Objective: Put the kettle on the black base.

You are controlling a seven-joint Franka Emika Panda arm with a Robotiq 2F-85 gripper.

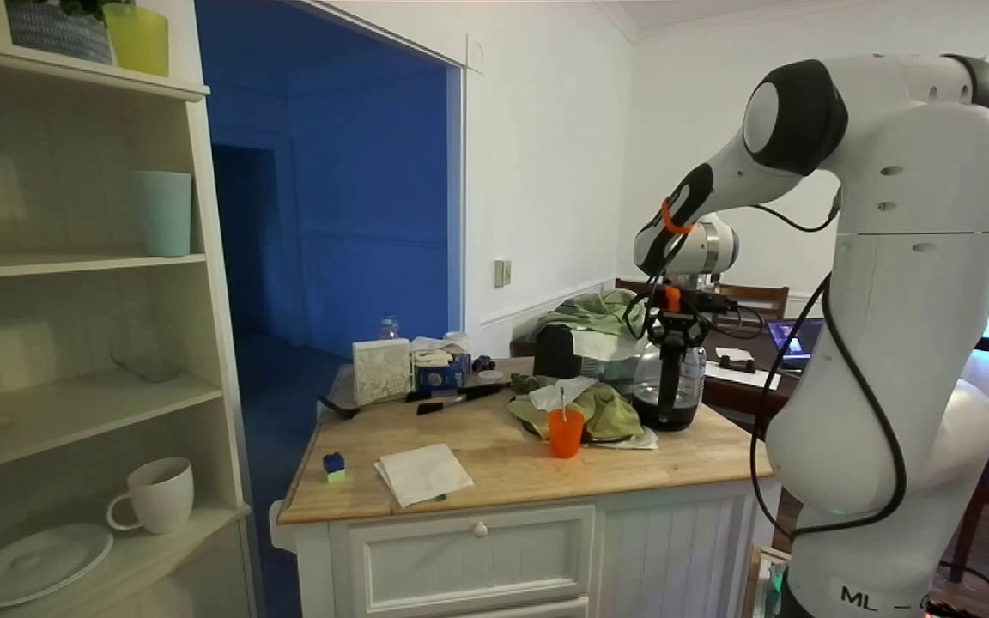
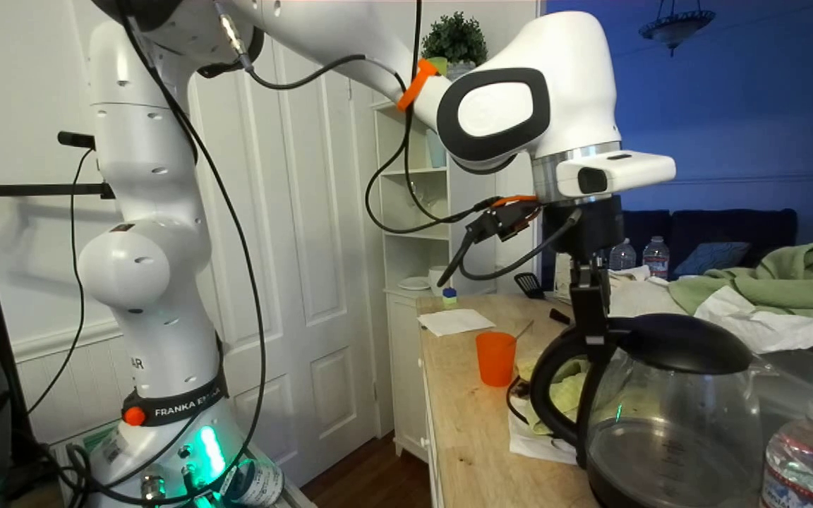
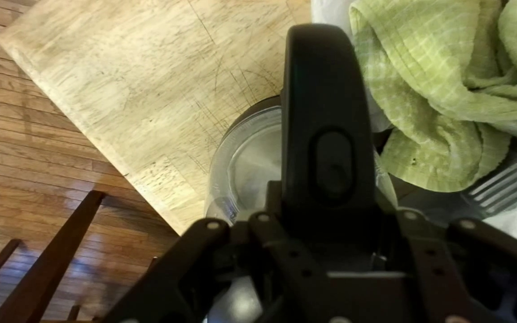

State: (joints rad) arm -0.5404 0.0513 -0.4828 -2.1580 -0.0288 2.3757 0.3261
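Your gripper (image 2: 593, 326) has its jaws closed on the kettle (image 2: 675, 437), one to each side of the black handle (image 3: 330, 134) near its upper end, so they stand apart only by the handle's thickness. The kettle is upright, with a clear body and a dark lid (image 2: 689, 342). You have it at one end of the wooden countertop (image 1: 512, 463); whether its underside touches the wood, you cannot tell from these views.

Just beside the kettle you have a crumpled green towel (image 3: 447, 89), with a white layer (image 2: 530, 443) showing from under it. A water bottle (image 2: 812, 458) shows next to the kettle in an exterior view, on the side away from the handle. Near the kettle, by the towel, is your orange cup (image 1: 565, 436), a thin utensil (image 1: 562, 399) leaning in it. Behind the kettle in an exterior view you see more green cloth (image 1: 602, 309) piled high.

Farther from the kettle along the countertop lie black utensils (image 1: 482, 391) and white paper sheets (image 1: 423, 475), then a blue box (image 1: 441, 376) and, past it, a patterned white box (image 1: 381, 371). At the countertop's end away from the kettle you find a small block (image 1: 334, 468), blue over pale green.

Well apart from the kettle, past that end, open shelves (image 1: 117, 412) hold a white mug (image 1: 166, 496) and a white plate (image 1: 35, 566).
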